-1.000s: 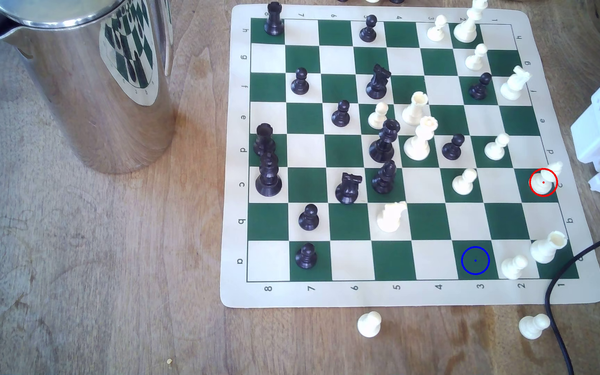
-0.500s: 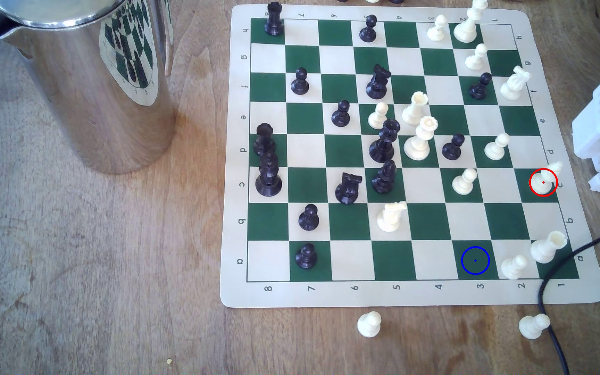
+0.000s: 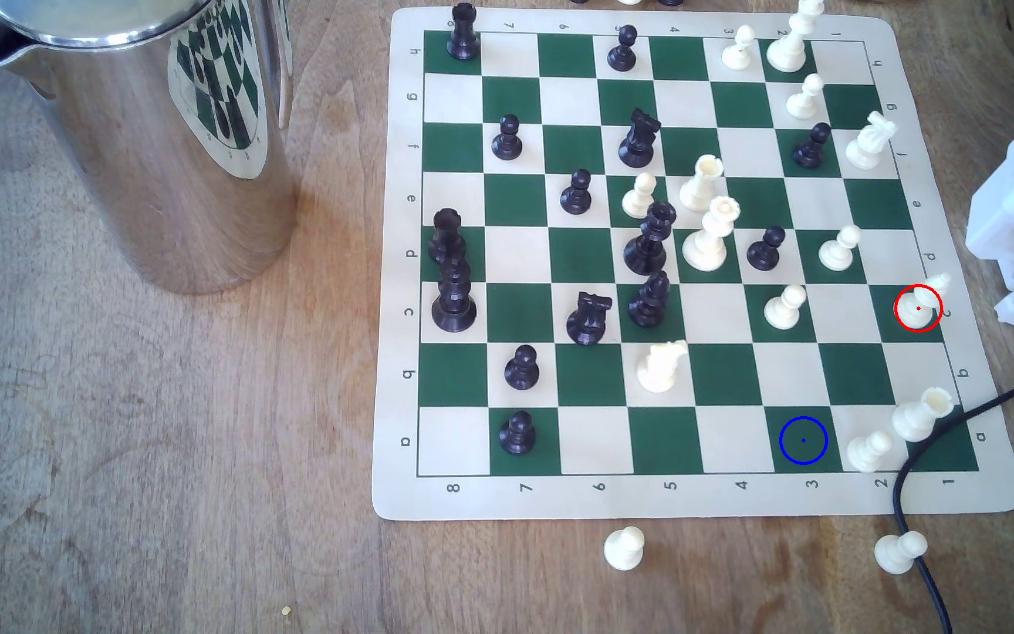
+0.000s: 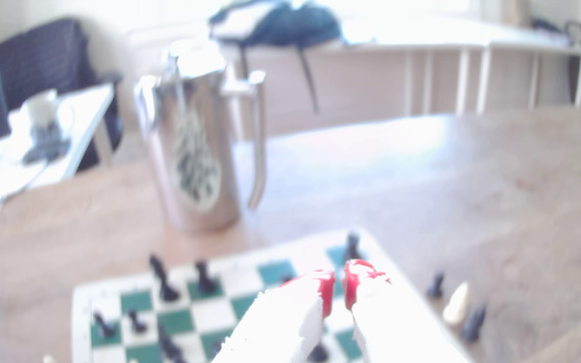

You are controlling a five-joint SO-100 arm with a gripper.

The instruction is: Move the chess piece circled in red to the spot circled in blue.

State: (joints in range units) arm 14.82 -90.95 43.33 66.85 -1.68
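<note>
While the white bishop (image 3: 919, 305) sits inside its red ring on the green c1 square, hard against the chessboard (image 3: 1004, 487)'s edge on the exterior view's right, the gripper (image 4: 339, 286) is up in the air over the board in the wrist view, with its two red-tipped white jaws nearly together, just a thin slit between them and nothing in there. That view is pretty blurry though.

The blue-ringed square (image 3: 803, 440) is a3, in the row of the board nearest the camera, two ranks toward the exterior view's left from the bishop's rank, and it's bare. Just beside it on a2 is a white pawn (image 3: 868, 451), and next to that a white rook (image 3: 922, 417) with a black cable (image 3: 913, 463) running across the board corner right by its base.

Readable writing: the board margin has letters a to h up both sides and numbers 8 down to 1 along the near edge.

Off the board on the wooden table (image 3: 126, 457) stands a shiny steel pitcher (image 3: 157, 140), well apart from the bishop, mirroring the checkered pattern. Two more white pawns (image 3: 624, 547) stand on the table just past the board's near edge.
</note>
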